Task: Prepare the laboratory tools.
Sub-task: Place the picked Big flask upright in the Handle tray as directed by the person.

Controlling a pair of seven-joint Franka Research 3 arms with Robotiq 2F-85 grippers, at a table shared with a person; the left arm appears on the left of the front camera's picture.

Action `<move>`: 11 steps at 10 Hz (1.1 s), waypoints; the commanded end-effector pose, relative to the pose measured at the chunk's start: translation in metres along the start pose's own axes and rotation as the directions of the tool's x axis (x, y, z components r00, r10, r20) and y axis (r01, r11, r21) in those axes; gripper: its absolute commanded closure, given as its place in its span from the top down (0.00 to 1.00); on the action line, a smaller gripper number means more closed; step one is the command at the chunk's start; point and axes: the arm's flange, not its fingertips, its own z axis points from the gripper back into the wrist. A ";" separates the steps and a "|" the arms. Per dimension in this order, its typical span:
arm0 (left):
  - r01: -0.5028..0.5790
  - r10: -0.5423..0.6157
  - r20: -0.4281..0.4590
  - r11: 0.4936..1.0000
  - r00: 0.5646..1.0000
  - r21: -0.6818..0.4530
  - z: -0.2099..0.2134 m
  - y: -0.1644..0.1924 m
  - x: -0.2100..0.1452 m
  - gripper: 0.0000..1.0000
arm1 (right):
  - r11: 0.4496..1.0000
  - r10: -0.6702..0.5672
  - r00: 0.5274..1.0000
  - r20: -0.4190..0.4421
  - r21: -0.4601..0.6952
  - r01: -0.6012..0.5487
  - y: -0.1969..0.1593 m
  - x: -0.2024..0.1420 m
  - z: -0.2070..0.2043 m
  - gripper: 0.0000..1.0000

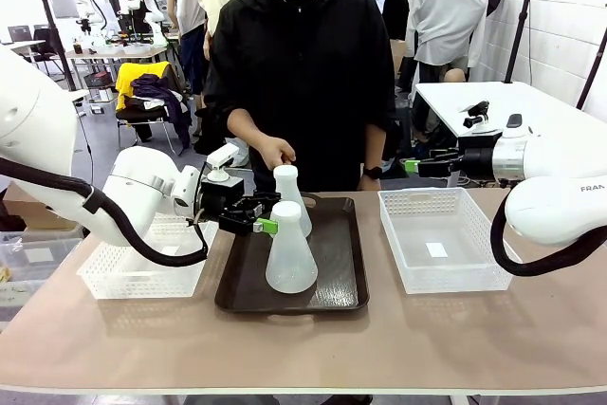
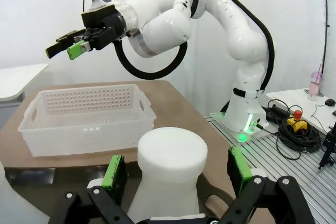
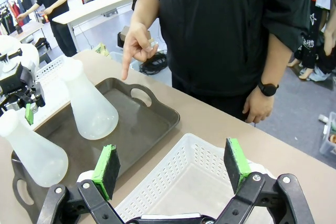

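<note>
Near flask point(image 1: 289, 251): looked light, smooth, tippy; neck best hold
Left tool point(image 1: 258, 216): wide open around neck, nothing gripped
Right tool point(image 3: 173, 169): open, empty

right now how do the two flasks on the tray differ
The near flask stands by the tray's front edge; the far flask stands near its back edge. The left gripper has its open jaws on either side of the near flask's neck, not yet closed; nothing grips the far flask, and the person's hand points down toward it. Both are frosted white, upright and look alike in shape.
</note>
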 end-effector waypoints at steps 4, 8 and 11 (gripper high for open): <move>0.019 -0.019 0.012 1.000 1.000 0.003 0.000 0.001 0.001 1.00 | 1.000 0.000 1.000 -0.006 0.004 0.000 0.000 0.003 0.001 1.00; 0.019 -0.019 0.012 1.000 1.000 0.003 0.000 0.001 0.001 1.00 | 1.000 0.000 1.000 -0.006 0.004 0.000 0.000 0.003 0.001 1.00; 0.019 -0.019 0.012 1.000 1.000 0.003 0.000 0.001 0.001 1.00 | 1.000 0.000 1.000 -0.006 0.004 0.000 0.000 0.003 0.001 1.00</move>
